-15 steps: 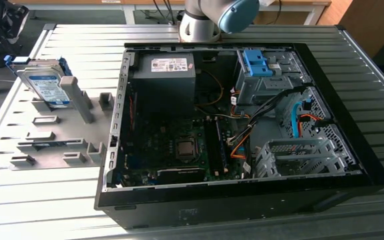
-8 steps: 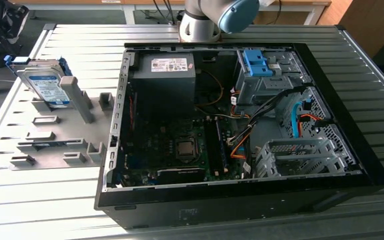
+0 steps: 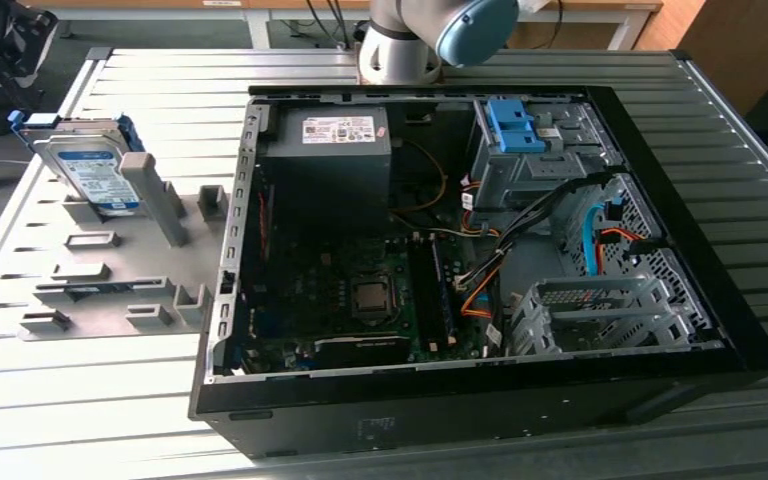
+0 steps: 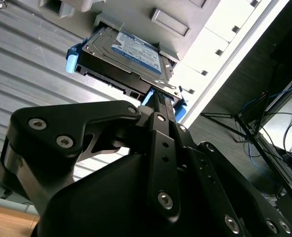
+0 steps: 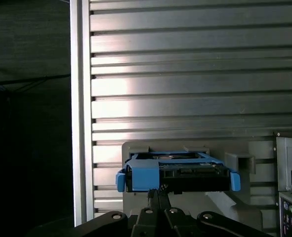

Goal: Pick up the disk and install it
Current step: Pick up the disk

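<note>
Jaws of the gripper (image 5: 158, 190) are seen pressed together, holding nothing — tips pointed at the disk (image 5: 178, 173), gap unclear. The disk is propped on edge in a grey fixture (image 3: 131, 290) on the table (image 3: 171, 90) — lower edge hidden.

So the arm (image 3: 404, 50) is a silver-grey joint with a pale blue cap on it. The claw (image 4: 159, 98) is all matte black, chunky links dotted with shiny silver screws

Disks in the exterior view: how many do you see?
1. The disk stands on the grey fixture at the exterior view's left, outside the computer case; more may be hidden in its bays.
</note>
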